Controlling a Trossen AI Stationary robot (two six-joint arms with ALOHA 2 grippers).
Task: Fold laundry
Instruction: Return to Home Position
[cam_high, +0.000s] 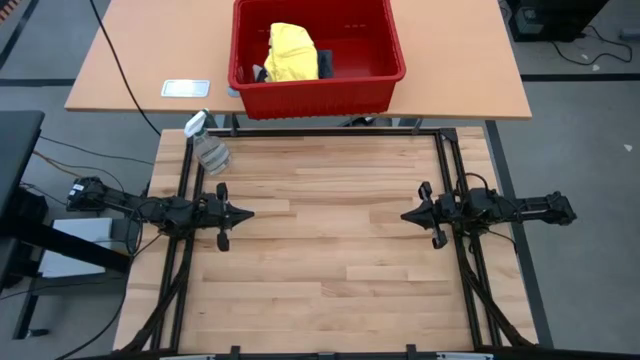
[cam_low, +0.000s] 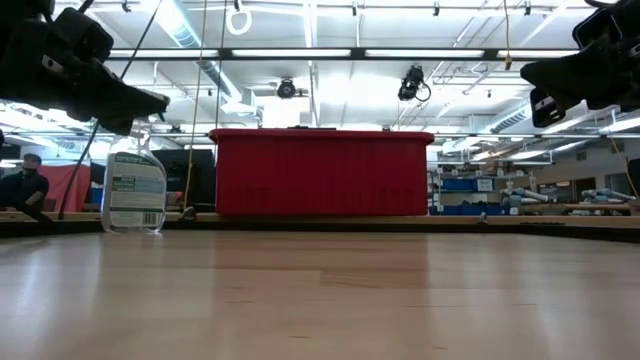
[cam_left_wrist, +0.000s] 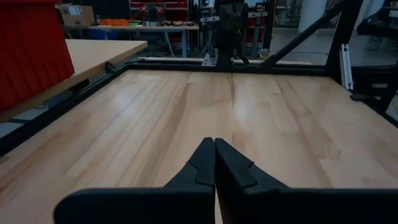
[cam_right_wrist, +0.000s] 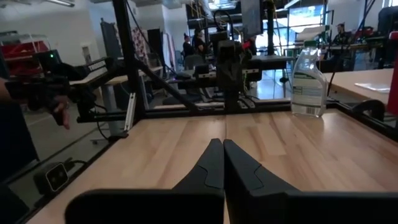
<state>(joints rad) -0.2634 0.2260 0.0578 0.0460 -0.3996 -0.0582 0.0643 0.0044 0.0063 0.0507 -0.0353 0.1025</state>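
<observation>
The laundry sits in the red basket on the far table: a yellow shirt lies on top, with a dark piece beside it and a bit of blue at the basket's left edge. The grey shorts are hidden. My left gripper hovers shut over the left side of the wooden table, pointing right; its fingers meet in the left wrist view. My right gripper hovers shut over the right side, pointing left. Both are far from the basket.
A clear spray bottle stands at the wooden table's far left corner. A black frame borders the wooden table. A white flat item lies on the far table. A person's hand shows beyond the table.
</observation>
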